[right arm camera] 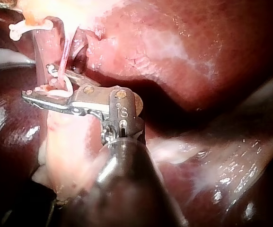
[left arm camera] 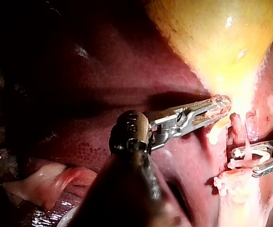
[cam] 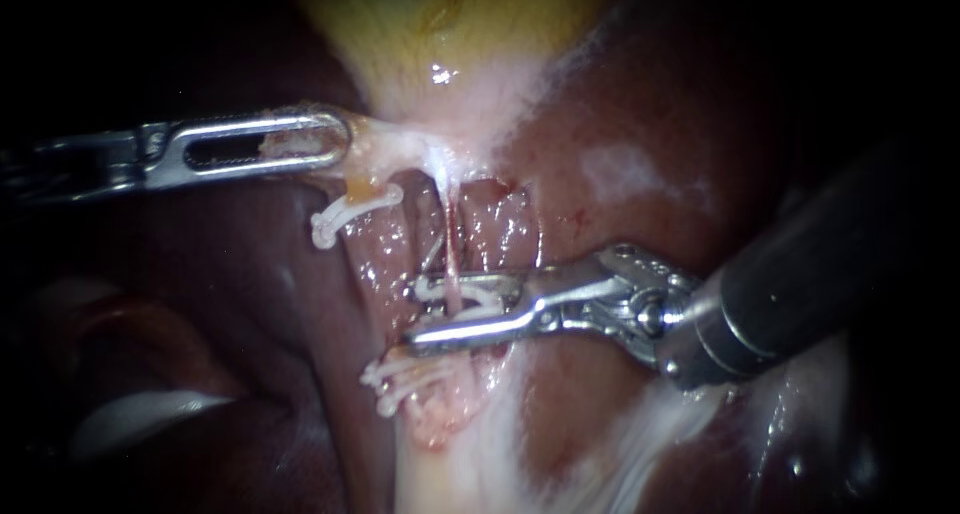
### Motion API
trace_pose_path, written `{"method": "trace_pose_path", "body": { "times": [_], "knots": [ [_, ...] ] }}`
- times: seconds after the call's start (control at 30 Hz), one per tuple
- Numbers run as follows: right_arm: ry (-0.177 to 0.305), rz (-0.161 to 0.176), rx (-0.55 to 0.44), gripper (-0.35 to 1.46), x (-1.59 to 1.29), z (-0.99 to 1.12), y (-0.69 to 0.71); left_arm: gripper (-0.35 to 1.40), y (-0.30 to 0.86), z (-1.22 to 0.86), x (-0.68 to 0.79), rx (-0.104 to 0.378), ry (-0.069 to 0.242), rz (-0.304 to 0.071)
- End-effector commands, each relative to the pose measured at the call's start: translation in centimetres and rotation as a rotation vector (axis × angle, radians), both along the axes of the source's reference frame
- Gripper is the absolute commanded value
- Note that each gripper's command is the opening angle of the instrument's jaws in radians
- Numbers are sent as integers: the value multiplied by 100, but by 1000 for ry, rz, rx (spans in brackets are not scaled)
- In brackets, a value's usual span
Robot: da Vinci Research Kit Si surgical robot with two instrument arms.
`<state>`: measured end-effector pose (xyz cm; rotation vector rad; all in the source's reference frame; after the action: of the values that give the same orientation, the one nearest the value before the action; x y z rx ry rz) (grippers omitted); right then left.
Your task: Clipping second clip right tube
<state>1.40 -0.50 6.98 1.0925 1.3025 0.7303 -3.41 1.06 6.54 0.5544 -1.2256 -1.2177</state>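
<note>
"Where is your left instrument?"

"My left instrument [cam: 335,139] comes in from the left. Its jaws are pressed together on the pale tissue where the gallbladder [cam: 440,24] narrows, pinching it from both sides."

"And the right?"

"My right instrument [cam: 413,312] reaches in from the right, across the liver [cam: 640,124]. Its jaws stand apart with a white clip [cam: 462,299] seated between them, and both jaws touch it."

"Where is the right tube?"

"The right tube [cam: 450,244] is the thin reddish strand running down from the gallbladder's neck. It passes between the clip's two legs (the right wrist view shows it threading the white loop), so the clip straddles it just behind the jaw tips. A gap shows between the legs."

"Any other clips?"

"An upper clip [cam: 350,214] sits on the short cut stump to the left, just under my left instrument's jaws. The lower clips [cam: 400,379] lie just below my right instrument's jaws. I cannot tell which tube each one grips."
</note>
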Motion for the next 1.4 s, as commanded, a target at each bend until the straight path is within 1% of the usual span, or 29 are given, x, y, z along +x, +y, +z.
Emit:
{"method": "trace_pose_path", "body": {
  "times": [0.03, 0.1, 0.17, 0.47, 0.6, 0.67, 0.7, 0.77, 0.8, 0.83, 0.9, 0.97, 1.4],
  "knots": [
    [4, -7, 2, 48, 1, -1, -1, -35, 0, 0, -1, 0, 0, 0],
    [11, -12, 8, 47, 5, -3, -3, -35, 0, 0, -1, 0, 0, 0],
    [18, -7, 10, 47, 9, -4, -4, -35, 0, 0, -1, 0, 0, -1],
    [16, -6, 15, 45, 12, -5, -4, -35, 0, 0, -1, 0, 0, -1],
    [17, -6, 16, 36, 10, -4, -3, -35, 0, 0, -1, 0, 0, -1],
    [15, -7, 22, 25, 8, -3, -2, -35, 0, 1, -1, 0, 0, -1],
    [9, -1, 26, 7, 7, -3, -1, -35, 0, 1, -1, 0, 0, -1],
    [10, -2, 27, -26, 3, -3, 0, -35, -1, 1, -1, 0, 0, -1],
    [10, -3, 27, -35, 1, -2, 0, -35, -1, 1, -1, 0, 0, -1],
    [6, -7, 26, -35, 0, -2, 0, -35, 0, 1, -1, 0, 0, 0],
    [-22, -18, 20, -35, -1, -2, -1, -35, 0, 1, -1, 0, 0, 0],
    [-40, -29, 15, -35, -1, -2, -1, -35, 0, 1, -1, -1, 0, 0],
    [-39, -31, 4, -35, -2, -2, -1, -35, -1, 3, -2, -1, 0, -1]
  ]
}}
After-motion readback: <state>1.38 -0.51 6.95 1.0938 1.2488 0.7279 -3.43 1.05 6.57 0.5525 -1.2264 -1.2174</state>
